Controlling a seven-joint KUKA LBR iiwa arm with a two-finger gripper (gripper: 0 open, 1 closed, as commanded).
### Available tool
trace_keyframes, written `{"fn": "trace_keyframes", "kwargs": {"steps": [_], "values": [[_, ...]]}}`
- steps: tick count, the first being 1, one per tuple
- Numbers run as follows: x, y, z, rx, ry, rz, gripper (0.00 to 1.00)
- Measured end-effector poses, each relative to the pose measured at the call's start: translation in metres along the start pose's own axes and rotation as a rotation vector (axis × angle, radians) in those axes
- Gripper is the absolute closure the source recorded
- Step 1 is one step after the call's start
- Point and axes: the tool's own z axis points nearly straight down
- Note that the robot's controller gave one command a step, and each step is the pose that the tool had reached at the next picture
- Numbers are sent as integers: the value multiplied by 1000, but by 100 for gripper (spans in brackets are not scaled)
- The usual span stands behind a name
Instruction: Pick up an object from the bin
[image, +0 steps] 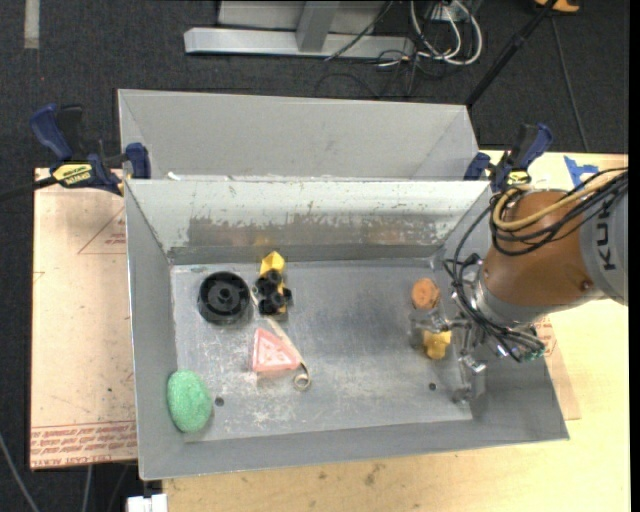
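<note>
Green lump (188, 401), black disc (223, 297) and pink wedge (273, 353) lie well to the left. Farther right, a small yellow piece (437, 344) sits at the gripper (444, 351); whether it is spread or pinching cannot be told. So near the bin (510, 400) wall, the piece could slip away or the gripper could scrape metal.

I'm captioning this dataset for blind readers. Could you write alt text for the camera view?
A robot arm's gripper hangs low at the right end of a grey metal bin, beside a small yellow piece and an orange-brown lump. At the left lie a black disc, a yellow-and-black toy, a pink triangle and a green oval.
</note>
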Motion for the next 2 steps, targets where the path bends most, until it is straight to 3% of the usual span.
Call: {"fn": "trace_keyframes", "kwargs": {"steps": [1,2], "values": [[-1,-13,-7,5,-5,-189,0],[-4,-26,-33,3,-5,-25,0]]}}
